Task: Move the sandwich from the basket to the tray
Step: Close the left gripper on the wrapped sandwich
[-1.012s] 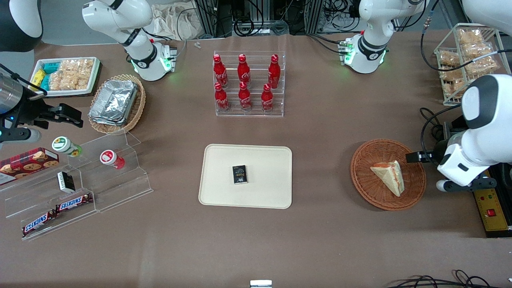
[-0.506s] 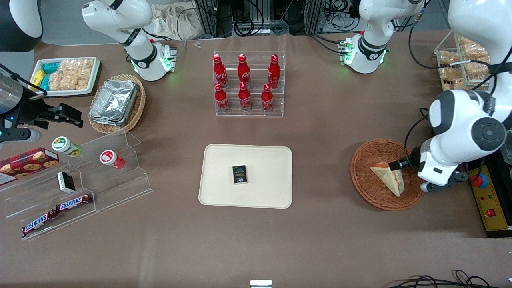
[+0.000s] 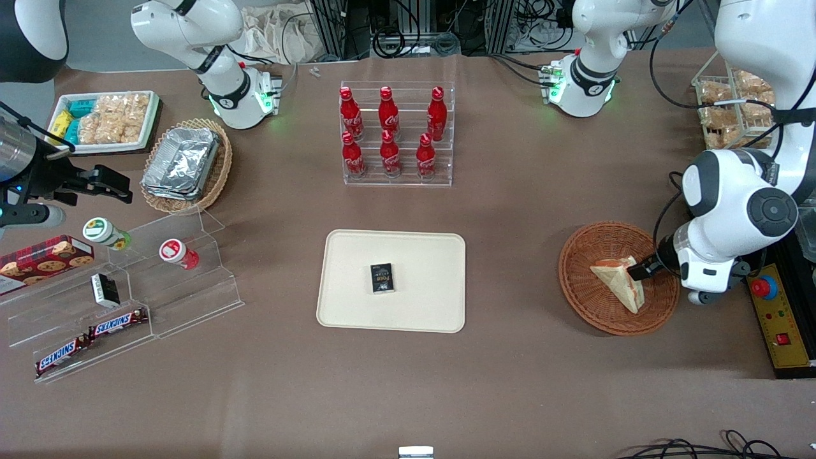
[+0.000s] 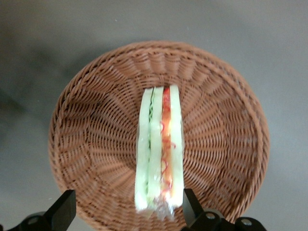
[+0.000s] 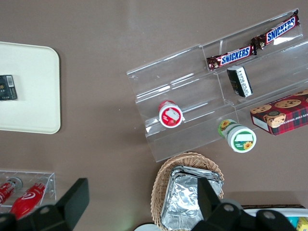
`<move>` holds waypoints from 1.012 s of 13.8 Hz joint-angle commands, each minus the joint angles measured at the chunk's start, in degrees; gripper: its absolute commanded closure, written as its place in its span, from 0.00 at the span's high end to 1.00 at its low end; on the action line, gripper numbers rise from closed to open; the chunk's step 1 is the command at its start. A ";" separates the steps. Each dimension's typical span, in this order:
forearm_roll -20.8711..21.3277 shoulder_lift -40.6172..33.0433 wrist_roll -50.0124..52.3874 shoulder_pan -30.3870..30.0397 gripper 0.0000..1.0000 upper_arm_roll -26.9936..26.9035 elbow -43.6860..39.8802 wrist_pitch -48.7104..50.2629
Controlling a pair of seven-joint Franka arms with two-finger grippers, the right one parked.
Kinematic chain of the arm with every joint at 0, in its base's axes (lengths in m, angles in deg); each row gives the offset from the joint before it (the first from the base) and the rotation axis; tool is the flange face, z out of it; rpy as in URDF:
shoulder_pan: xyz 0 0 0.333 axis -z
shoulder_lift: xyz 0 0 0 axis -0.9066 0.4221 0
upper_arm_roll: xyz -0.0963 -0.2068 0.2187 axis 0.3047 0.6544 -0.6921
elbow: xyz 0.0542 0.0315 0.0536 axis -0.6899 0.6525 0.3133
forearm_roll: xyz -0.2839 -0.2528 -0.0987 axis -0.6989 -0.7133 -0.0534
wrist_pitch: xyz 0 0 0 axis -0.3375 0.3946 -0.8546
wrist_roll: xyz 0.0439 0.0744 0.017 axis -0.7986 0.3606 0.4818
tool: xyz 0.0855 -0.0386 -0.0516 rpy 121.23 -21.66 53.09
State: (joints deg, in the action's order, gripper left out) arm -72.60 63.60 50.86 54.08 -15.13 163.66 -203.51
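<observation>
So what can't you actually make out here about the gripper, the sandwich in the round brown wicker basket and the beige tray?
- Gripper body: cut off by the left wrist view's edge; fingers open, still above the white-bread sandwich wedge.
- Contact: unclear in the front view; the arm covers part of the round reddish-brown wicker basket.
- Small black box on the cream rectangular tray: print too small.

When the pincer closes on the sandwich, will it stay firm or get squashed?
It will probably squash: the sandwich is soft layered bread standing on edge in the basket. Its filling may slip out. The open pincer is still above it, so a gentle squeeze seems wise.
</observation>
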 commanded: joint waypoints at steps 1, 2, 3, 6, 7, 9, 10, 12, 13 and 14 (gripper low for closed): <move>0.64 0.88 5.86 -0.21 1.00 0.57 1.74 -3.84; 0.55 1.06 6.21 -0.21 1.00 0.57 1.91 -5.24; 0.47 1.41 6.91 -0.21 1.00 0.57 2.26 -6.29; 0.47 1.41 8.15 -0.12 1.00 0.57 5.51 -10.16; 0.47 1.50 8.15 -0.12 1.00 0.57 6.65 -11.22; 0.47 1.59 8.15 -0.21 1.00 0.48 9.11 -14.37; 0.47 2.20 8.15 -0.21 1.00 0.48 9.47 -15.00; 0.29 2.82 8.93 -0.12 0.80 0.57 8.95 -15.01; 0.55 3.08 11.03 -0.12 0.40 0.57 8.60 -15.01; 0.73 3.08 11.92 -0.12 0.03 0.48 8.51 -15.01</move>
State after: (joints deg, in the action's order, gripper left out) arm -72.66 66.69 59.63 54.14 -14.91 171.94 -217.10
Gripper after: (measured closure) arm 0.163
